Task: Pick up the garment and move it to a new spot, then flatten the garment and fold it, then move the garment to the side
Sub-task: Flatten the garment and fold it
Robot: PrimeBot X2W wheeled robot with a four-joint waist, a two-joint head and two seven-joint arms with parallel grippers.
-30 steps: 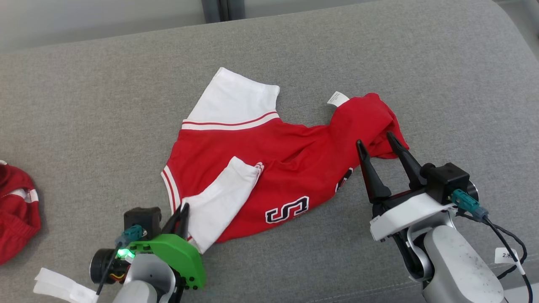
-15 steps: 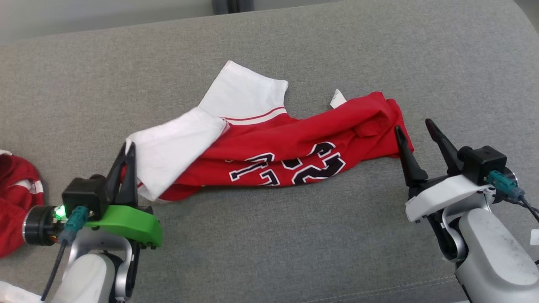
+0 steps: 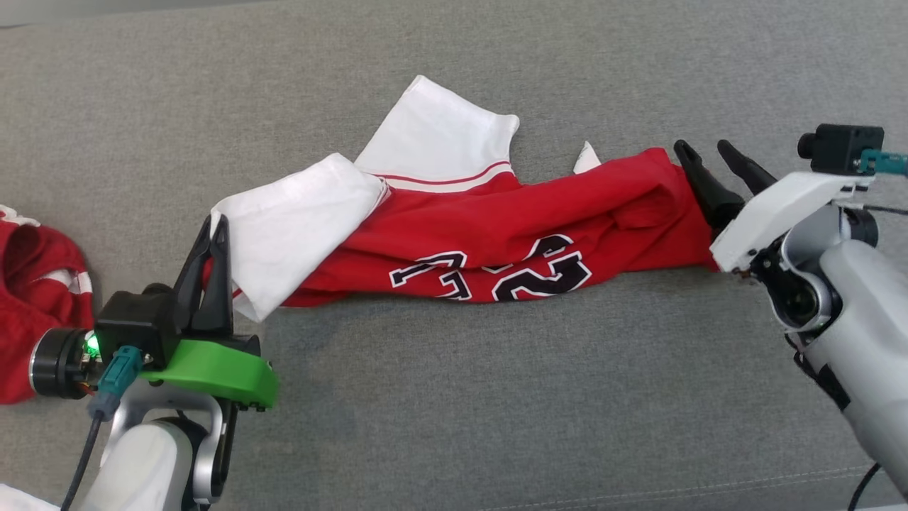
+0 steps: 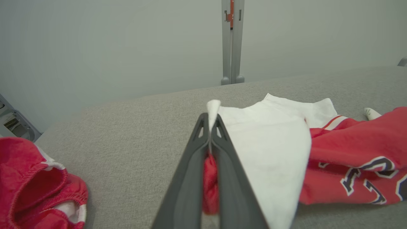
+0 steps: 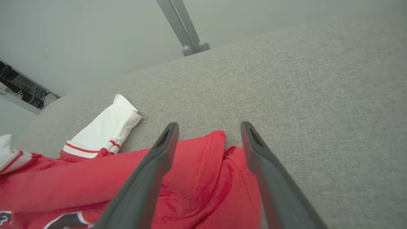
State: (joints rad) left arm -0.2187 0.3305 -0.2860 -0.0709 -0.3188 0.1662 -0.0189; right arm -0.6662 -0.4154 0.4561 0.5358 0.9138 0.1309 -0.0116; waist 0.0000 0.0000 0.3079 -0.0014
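While the red garment [image 3: 496, 234] is lying stretched out across the grey cushion [image 3: 496, 411], its left end is being pinched by the left gripper [image 3: 215, 226]. The two dark fingers of that gripper are being pressed tight together. In the left wrist view a bit of red cloth and a white edge are being squeezed between them. A white sleeve [image 3: 291, 227] is being draped over the red cloth just beside those fingers. A second white sleeve [image 3: 440, 135] with a red stripe is lying further back, flat on the cushion. Black and white numbers [image 3: 539, 273] are being shown on the garment near its middle. A small white tag [image 3: 586, 157] is sticking out behind the right part.

At the right end of the garment, the right gripper [image 3: 704, 147] is being held with its fingers well apart. In the right wrist view the bunched red cloth is being seen between and under the two fingers, but nothing is being squeezed by them. Whether they are touching the cloth cannot be told. A heap of red cloth [image 3: 35, 284] with white trim is lying crumpled at the far left of the cushion, well apart from the garment.
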